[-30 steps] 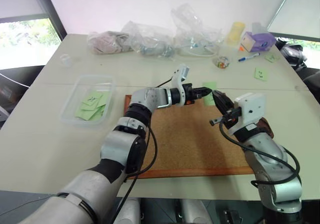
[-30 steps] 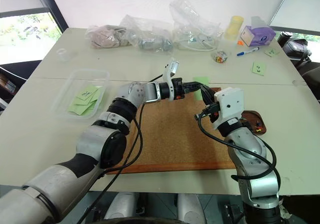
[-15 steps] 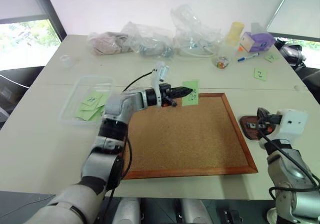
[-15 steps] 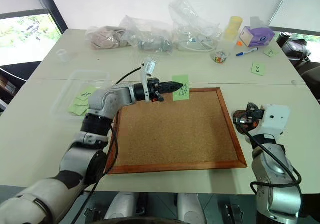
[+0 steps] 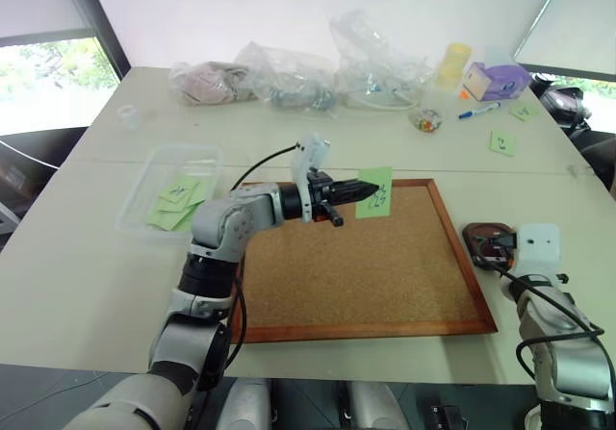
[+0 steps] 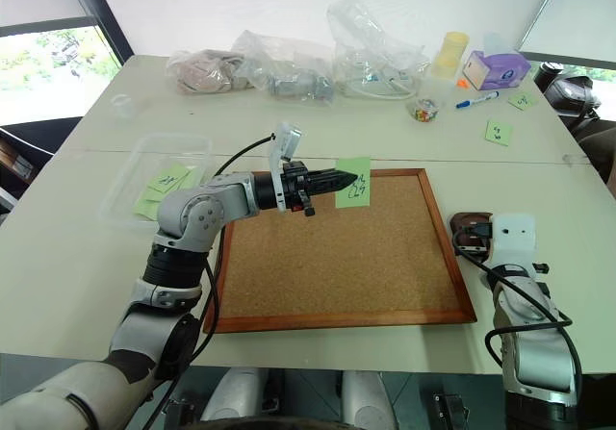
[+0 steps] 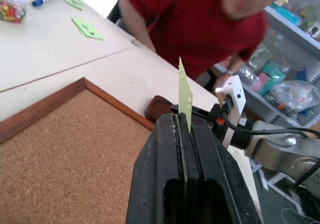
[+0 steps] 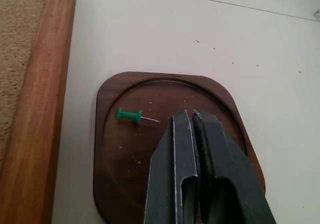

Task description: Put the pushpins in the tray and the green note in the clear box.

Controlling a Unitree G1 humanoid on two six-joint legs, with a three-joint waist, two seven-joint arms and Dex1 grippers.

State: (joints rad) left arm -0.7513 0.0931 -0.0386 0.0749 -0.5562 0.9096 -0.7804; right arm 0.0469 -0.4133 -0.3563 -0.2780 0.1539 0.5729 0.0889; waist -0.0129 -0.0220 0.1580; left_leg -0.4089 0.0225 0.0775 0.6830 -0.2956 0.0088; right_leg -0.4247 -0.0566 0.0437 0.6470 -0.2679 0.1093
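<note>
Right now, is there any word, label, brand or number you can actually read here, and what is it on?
None can be read.
Green note in the left gripper: dark scribbles, not legible.
Notes in the clear box: dark marks, too small to read.
Loose green notes on the table: marks, too small.
Purple box: any print is too small to read.
Marker: no legible label.

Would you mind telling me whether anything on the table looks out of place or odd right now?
Two green notes lie loose at the far right of the table, away from the clear box that holds the others. Nothing looks spilled or damaged.
</note>
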